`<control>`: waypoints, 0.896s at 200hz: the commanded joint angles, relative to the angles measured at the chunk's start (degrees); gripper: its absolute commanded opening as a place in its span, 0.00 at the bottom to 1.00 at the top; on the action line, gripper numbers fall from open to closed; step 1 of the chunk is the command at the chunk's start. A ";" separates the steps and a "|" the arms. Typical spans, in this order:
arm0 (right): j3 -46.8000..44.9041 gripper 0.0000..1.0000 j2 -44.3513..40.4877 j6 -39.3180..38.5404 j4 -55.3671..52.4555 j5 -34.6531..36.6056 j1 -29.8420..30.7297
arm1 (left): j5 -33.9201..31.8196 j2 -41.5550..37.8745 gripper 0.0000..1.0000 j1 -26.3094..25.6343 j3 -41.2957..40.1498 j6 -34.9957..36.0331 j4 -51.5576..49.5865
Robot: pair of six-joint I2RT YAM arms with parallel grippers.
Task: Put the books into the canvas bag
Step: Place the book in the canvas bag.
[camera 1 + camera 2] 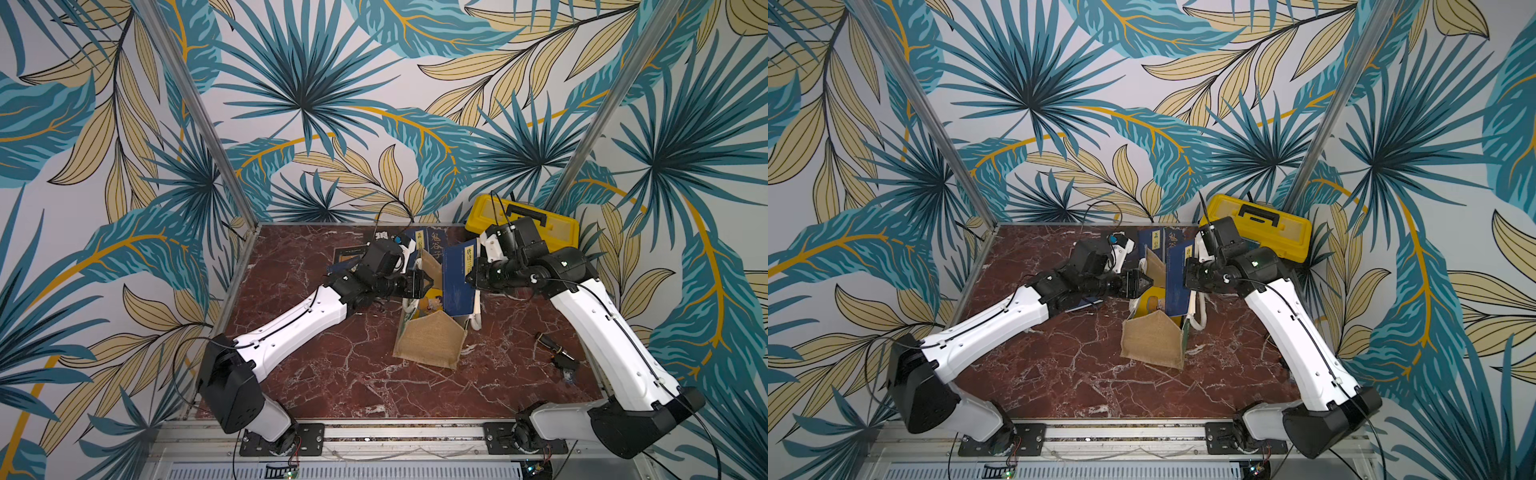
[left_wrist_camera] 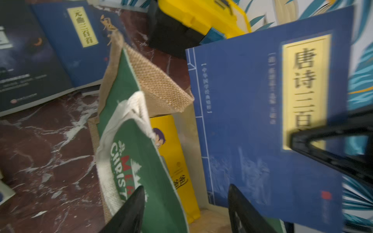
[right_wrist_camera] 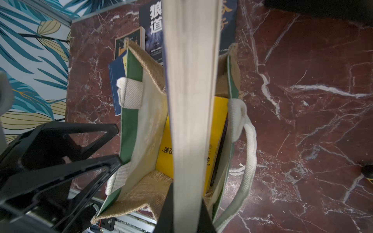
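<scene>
In a top view the canvas bag [image 1: 430, 345] stands open-mouthed on the surface [image 1: 332, 374], long axis front to back, with a navy book [image 1: 457, 282] upright in its mouth. Only the left wrist view shows that cover facing the left end effector [image 2: 185, 203], jaws apart and empty. Only the right wrist view shows the right end effector [image 3: 186, 201] clamped on its page edge; a yellow book [image 3: 167, 145] lies inside the bag.

**Paperback [image 3: 191, 80] edge-on over the canvas bag [image 3: 145, 113]**

The right gripper [image 3: 186, 201] clamps the paperback with its cream page edge facing the camera, upright over the bag's open mouth. A yellow book [image 3: 219, 121] lies inside the bag. The left gripper [image 3: 115, 145], jaws apart, sits just beside the bag's green-trimmed wall. A dark book [image 3: 151, 20] lies on the marble table [image 3: 302, 100] beyond.
</scene>
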 commanded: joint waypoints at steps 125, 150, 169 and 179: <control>-0.13 0.00 -4.27 3.05 -4.30 -9.66 0.31 | -11.98 -2.85 0.00 -3.16 1.77 -8.21 -12.92; -0.90 0.00 -6.32 4.59 -1.67 -10.68 0.40 | -11.97 -2.98 0.00 -3.16 1.51 -8.62 -12.90; -3.42 0.00 -7.15 6.03 1.02 -11.54 1.84 | -11.78 -2.91 0.00 -3.25 1.37 -8.93 -12.92; -4.54 0.00 -6.92 6.38 1.71 -11.26 3.08 | -11.74 -2.90 0.00 -3.24 1.27 -9.15 -12.92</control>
